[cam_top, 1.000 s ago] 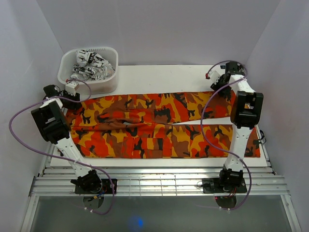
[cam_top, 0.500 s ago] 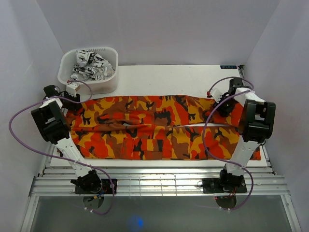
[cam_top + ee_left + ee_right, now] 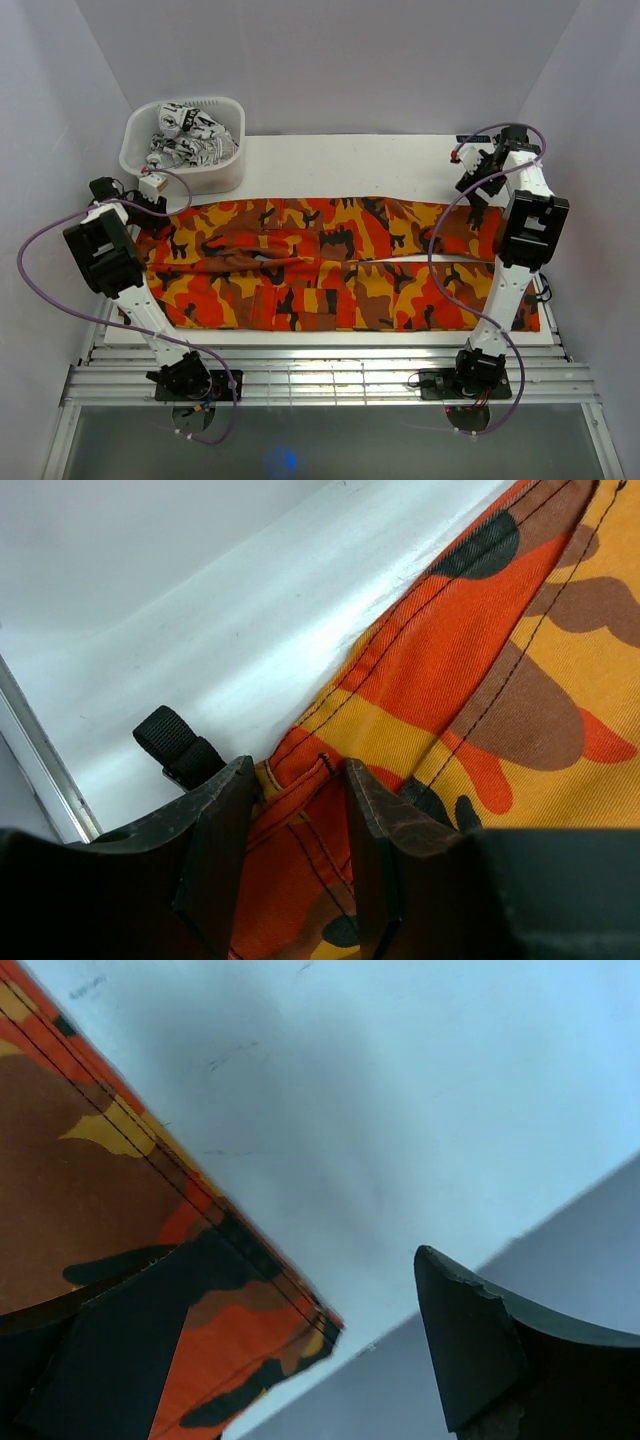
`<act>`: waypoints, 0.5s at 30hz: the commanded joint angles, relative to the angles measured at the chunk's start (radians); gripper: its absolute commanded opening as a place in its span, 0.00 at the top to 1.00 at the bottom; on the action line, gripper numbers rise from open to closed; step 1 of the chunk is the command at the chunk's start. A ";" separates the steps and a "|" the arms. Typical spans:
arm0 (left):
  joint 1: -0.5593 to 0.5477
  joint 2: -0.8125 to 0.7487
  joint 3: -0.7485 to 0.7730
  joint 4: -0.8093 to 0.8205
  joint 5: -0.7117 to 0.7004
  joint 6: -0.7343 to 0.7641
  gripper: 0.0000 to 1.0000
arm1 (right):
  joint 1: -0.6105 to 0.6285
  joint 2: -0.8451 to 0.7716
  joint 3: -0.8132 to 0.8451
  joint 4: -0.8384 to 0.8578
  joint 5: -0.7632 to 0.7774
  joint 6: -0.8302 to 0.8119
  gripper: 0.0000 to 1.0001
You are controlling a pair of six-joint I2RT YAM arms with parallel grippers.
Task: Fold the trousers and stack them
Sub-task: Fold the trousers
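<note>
The orange camouflage trousers (image 3: 320, 265) lie spread flat across the white table, waist at the left, both legs running to the right. My left gripper (image 3: 150, 205) sits at the far left waist corner. In the left wrist view it (image 3: 292, 780) is closed on a fold of the waistband (image 3: 300, 810). My right gripper (image 3: 478, 185) hovers over the cuff of the far leg at the right. In the right wrist view it (image 3: 290, 1270) is wide open and empty, with the cuff corner (image 3: 300, 1330) lying loose below it.
A white basket (image 3: 135, 125) holding black-and-white patterned cloth (image 3: 190, 135) stands at the back left. Bare white table (image 3: 340, 160) lies behind the trousers. A black strap (image 3: 178, 748) sits by the left fingers. Walls close in on both sides.
My right gripper dropped toward the near side with the far leg, straightening it, then let go and moved back to the far right. The left arm has not moved.
</note>
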 commanded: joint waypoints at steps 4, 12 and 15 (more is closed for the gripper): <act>0.023 -0.045 0.017 -0.155 0.150 0.047 0.47 | -0.015 0.050 -0.081 -0.085 0.001 -0.149 0.07; 0.060 -0.057 0.083 -0.137 0.235 -0.012 0.36 | -0.013 0.084 -0.167 -0.105 0.025 -0.198 0.46; 0.061 -0.045 0.072 -0.074 0.194 -0.011 0.35 | -0.013 0.087 -0.178 -0.108 0.034 -0.216 0.57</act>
